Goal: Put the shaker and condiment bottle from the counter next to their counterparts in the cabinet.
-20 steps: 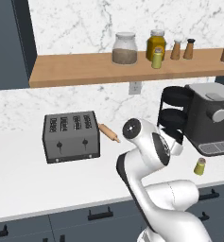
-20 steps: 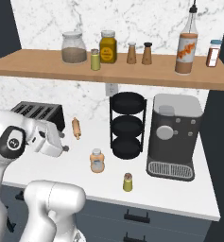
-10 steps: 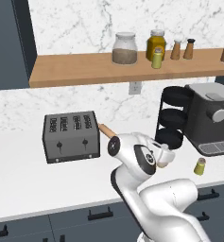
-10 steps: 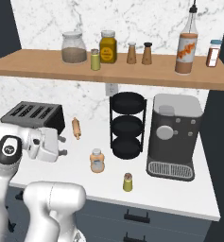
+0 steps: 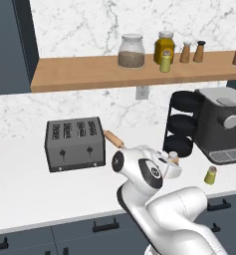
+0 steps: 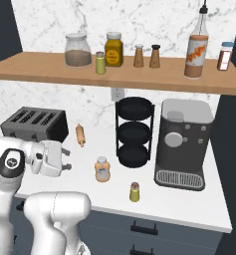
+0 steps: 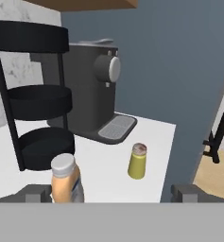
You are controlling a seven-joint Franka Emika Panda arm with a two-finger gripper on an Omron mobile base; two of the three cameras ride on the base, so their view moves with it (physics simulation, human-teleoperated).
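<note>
The peach-tan condiment bottle [image 6: 102, 169] stands on the white counter left of the black rack; it sits low and close in the hand view [image 7: 66, 180]. The yellow-green shaker [image 6: 134, 191] stands nearer the counter's front edge [image 7: 138, 161] [image 5: 210, 175]. My gripper [image 6: 67, 159] hangs open and empty just above the counter, left of the bottle and pointing at it, and the bottle is by the left fingertip [image 7: 35, 194]. On the cabinet shelf [image 6: 50, 72] stand the matching shaker [image 6: 100, 63] and the reddish-brown bottle [image 6: 197, 50].
A toaster [image 6: 35, 123] and a rolling pin [image 6: 80, 134] lie behind my hand. The black three-tier rack [image 6: 134, 132] and the coffee machine [image 6: 181, 144] stand to the right. Glass jars [image 6: 77, 50] and brown shakers [image 6: 146, 56] share the shelf.
The arm has folded lower and the hand has dropped a little towards the counter, left of the bottle. The jaws stayed open. Bottle and shaker have not moved.
</note>
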